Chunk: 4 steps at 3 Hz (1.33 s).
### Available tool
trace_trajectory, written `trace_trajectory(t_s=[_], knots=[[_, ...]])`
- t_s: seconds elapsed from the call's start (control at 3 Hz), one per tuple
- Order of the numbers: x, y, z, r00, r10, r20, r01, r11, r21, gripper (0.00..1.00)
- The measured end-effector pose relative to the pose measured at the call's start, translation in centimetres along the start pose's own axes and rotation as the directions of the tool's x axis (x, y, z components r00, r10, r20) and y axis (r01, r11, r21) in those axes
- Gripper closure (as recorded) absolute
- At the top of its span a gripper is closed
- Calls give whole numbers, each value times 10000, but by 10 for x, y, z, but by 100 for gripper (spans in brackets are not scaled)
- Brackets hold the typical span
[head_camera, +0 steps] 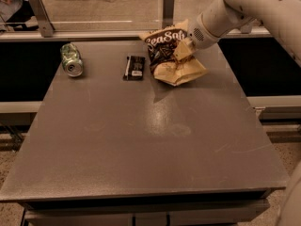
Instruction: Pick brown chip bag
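Green can (71, 60) lies sideways left of a black packet (134, 67) on gray table (141, 145).

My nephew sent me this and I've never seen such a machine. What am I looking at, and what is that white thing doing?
The white thing is a robot's arm, reaching in from the upper right. Its tip is the gripper: two fingers that pinch like tongs. The single view looks down across a grey table. On it lie a green can on its side, far left, and a flat black packet further right. The fingers are closed on the right side of a wrinkled brown chip bag near the far edge; whether it is off the table I cannot tell.
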<state>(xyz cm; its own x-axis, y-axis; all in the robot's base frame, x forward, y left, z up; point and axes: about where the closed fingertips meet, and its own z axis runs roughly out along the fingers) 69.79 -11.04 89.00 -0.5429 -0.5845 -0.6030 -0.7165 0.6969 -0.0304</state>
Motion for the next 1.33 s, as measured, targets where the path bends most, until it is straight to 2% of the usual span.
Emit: trace_trajectory(t_s=[0.33, 0.67, 1.0, 1.33], knots=[[-12, 10, -13, 9998, -69, 186, 62, 9993, 375, 100], [-38, 27, -39, 9979, -445, 472, 409, 9964, 748, 100], [-62, 38, -77, 9929, -909, 769, 834, 9920, 951, 100], [-79, 41, -119, 9880, -1194, 981, 1044, 9838, 1455, 100]])
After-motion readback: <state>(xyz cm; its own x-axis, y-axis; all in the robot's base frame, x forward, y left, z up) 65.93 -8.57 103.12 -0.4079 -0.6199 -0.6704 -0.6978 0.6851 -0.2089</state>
